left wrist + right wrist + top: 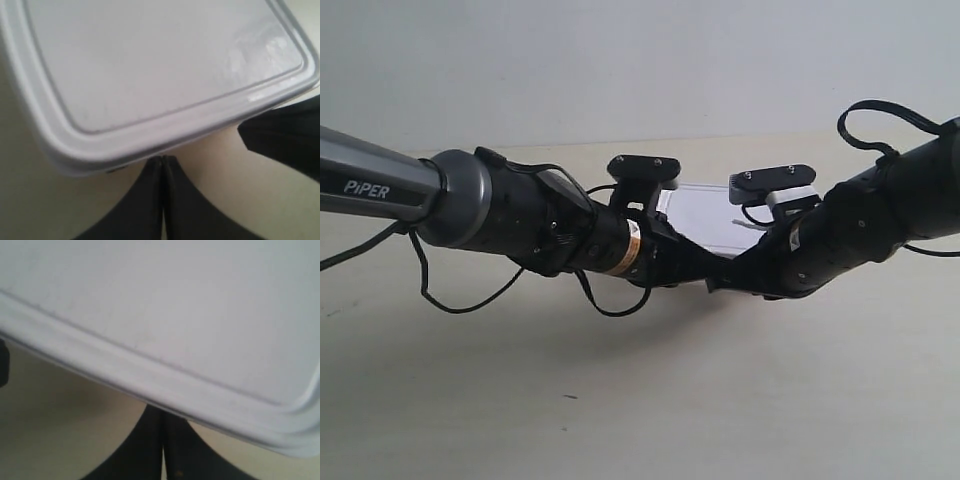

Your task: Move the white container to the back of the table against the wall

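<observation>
The white container [705, 214] lies flat on the table [620, 400], short of the wall [620, 60]. Its rimmed lid [160, 65] fills most of the left wrist view. My left gripper [162, 159] is shut, with nothing between its fingers, and its tips touch the container's side wall below the rim. In the right wrist view the lid [190, 305] shows again. My right gripper [162, 412] is shut too, its tips tucked under the rim of another stretch of that side. In the exterior view both arms meet at the container's near edge and hide the fingertips.
The arm at the exterior view's left [550, 225] and the arm at its right [860, 225] reach low across the table, with loose black cables hanging from them. The other arm's dark gripper [285, 145] shows close beside my left one.
</observation>
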You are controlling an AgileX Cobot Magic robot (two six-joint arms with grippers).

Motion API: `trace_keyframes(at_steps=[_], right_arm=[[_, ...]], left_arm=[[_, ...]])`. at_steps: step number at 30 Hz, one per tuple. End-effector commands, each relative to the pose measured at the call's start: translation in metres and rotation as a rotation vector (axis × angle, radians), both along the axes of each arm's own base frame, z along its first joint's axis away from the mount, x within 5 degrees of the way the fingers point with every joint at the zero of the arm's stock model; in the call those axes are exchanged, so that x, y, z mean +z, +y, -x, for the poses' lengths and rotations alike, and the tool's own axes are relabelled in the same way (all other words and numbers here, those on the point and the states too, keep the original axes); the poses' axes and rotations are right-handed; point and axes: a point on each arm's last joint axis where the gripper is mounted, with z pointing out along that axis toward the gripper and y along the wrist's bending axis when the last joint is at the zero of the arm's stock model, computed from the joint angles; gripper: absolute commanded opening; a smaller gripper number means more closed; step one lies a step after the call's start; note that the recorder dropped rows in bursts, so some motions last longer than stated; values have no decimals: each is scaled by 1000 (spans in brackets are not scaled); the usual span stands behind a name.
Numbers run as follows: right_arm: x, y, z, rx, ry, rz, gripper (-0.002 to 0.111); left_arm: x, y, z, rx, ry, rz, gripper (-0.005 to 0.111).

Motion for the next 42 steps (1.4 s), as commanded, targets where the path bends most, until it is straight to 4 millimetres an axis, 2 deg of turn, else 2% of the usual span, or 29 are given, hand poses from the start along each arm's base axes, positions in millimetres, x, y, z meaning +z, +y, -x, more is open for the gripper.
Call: trace_keyframes(at_steps=[1,11,17,27,34,42], right_arm=[[4,-1,-13,-18,-39,-20,0],[4,-1,-24,-16,-55,-12,0],[0,-4,-25,-19,-46,-6,0],[0,-4,-25,3,-51,12,0],[1,-22,-31,-43,-57,15,0],[3,-23,-35,-52,-95,-10,0]], left_arm=[[-3,12,-8,10,11,0,0],[-3,21,-14,6,9,-1,0],[0,16,-15,-29,12,24,0],[-9,4,-24,-61,45,78,0],[-9,2,-32,-43,22,75,0],[-10,-3,-43,-30,-4,80,0]])
